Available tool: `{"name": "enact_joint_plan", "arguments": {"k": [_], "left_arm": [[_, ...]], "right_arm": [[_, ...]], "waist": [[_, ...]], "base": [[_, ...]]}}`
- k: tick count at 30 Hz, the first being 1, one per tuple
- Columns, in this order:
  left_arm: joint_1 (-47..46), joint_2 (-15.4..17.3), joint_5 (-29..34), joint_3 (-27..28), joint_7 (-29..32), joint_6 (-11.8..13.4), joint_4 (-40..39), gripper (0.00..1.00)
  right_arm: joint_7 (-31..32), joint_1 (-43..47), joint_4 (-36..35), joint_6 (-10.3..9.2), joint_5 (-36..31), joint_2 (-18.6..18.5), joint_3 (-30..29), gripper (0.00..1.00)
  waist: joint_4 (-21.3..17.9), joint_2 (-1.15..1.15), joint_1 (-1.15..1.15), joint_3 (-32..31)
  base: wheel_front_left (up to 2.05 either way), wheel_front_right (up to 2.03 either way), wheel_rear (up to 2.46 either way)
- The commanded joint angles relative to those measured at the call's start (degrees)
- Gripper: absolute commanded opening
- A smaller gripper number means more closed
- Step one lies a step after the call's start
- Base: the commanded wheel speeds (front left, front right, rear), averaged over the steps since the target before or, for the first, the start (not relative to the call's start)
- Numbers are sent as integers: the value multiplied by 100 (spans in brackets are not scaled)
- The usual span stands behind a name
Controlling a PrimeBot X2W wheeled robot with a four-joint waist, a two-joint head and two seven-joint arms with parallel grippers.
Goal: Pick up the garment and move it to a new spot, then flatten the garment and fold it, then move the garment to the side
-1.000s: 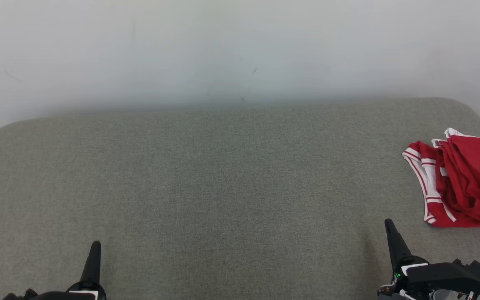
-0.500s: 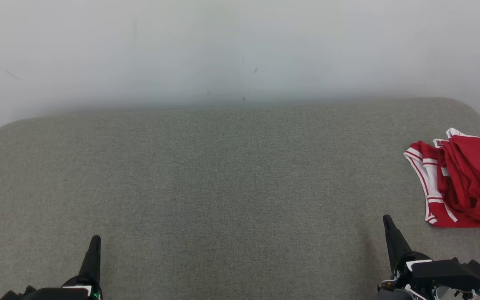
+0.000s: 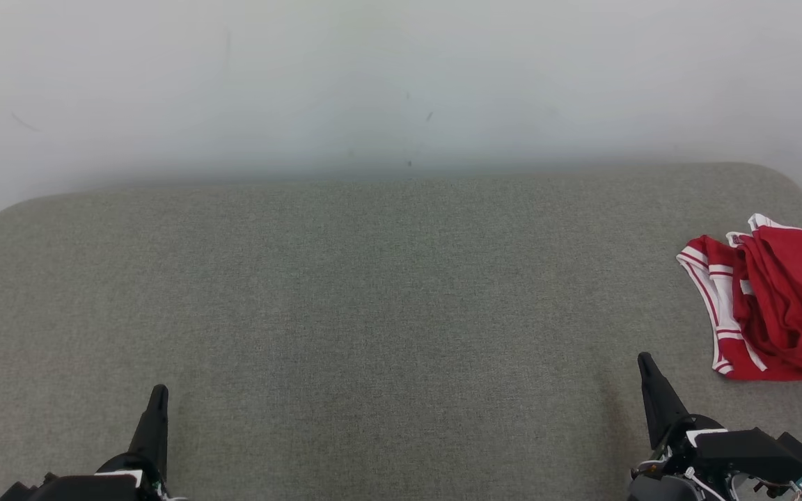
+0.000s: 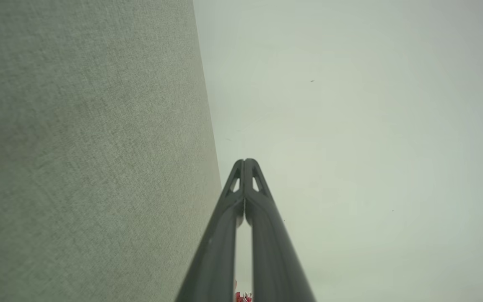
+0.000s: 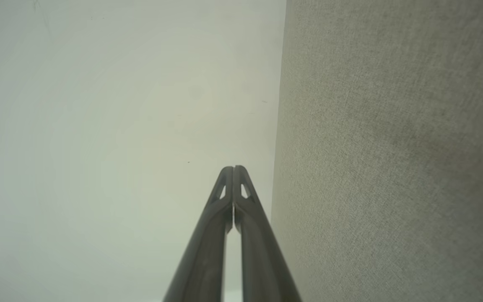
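Observation:
The garment [image 3: 780, 306] is red with white striped trim and lies crumpled at the far right edge of the grey fabric surface [image 3: 373, 292], partly cut off by the head view's border. My right gripper [image 3: 646, 363] stands at the lower right, shut and empty, a short way below and left of the garment. My left gripper [image 3: 159, 394] is at the lower left, also shut and empty, far from the garment. In each wrist view the fingertips meet: left gripper [image 4: 245, 161], right gripper [image 5: 233, 168]. A sliver of the red garment [image 4: 241, 297] peeks between the left fingers.
A pale wall [image 3: 401, 83] rises behind the grey surface's rounded back edge. The surface's right corner curves off just above the garment. The grey surface [image 4: 78, 147] takes up the left side of the left wrist view, and the grey surface [image 5: 392, 147] the right side of the right wrist view.
Both grippers have crept slightly forward, up the head view. The garment has not moved.

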Motion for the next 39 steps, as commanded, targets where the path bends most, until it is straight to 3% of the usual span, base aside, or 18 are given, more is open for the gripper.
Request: {"name": "enact_joint_plan", "arguments": {"k": [1, 39], "left_arm": [[-81, 11, -111, 25, 41, -57, 5, 0], [-81, 11, -141, 28, 49, -40, 6, 0]], "right_arm": [[34, -49, -26, -12, 142, 5, -7, 0], [42, -46, -23, -12, 154, 6, -5, 0]], "waist": [[2, 0, 0, 1], [4, 0, 0, 3]], "base": [[0, 0, 0], [0, 0, 0]]}}
